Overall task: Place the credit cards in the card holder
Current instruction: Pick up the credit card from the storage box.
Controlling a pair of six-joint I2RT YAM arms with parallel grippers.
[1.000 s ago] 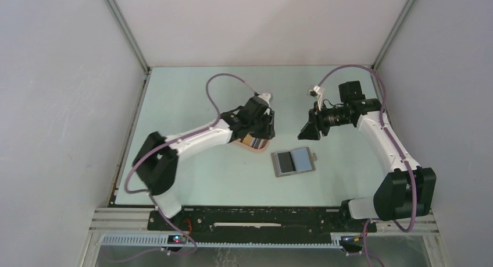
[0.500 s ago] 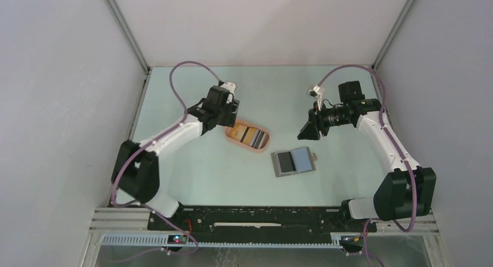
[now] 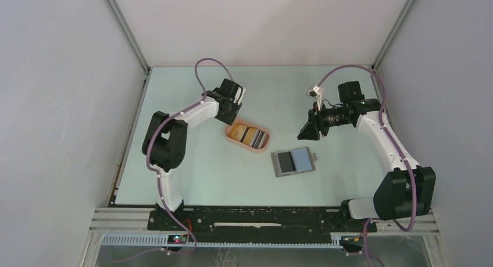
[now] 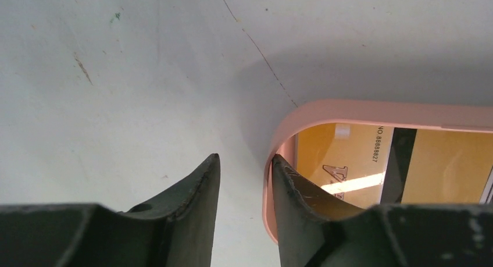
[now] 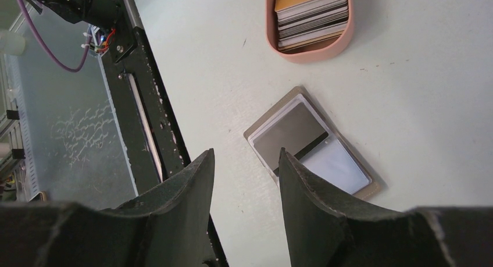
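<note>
Pale green tabletop (image 3: 192, 162): the nearer left hand (image 4: 245, 162), narrowly parted and empty, sits at the tray (image 4: 349, 111) far end, credit cards (image 4: 349, 156) just beside it toward the card holder (image 3: 293, 162)

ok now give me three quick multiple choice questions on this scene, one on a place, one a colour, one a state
1. Where does the stack of thin rectangular cards lie?
A: on a shelf. B: in the peach-orange oval plastic tray. C: in a glass jar.
2. What colour is the printed card at the tray's end in the left wrist view?
A: green. B: red. C: yellow-orange.
3. How is the small flat grey folding wallet lying?
A: opened flat on the pale green table. B: folded shut. C: stood on edge.
Answers: 1 B, the tray's rim rings the stack. 2 C, yellow-orange fills that end. 3 A, both inner halves face up.
</note>
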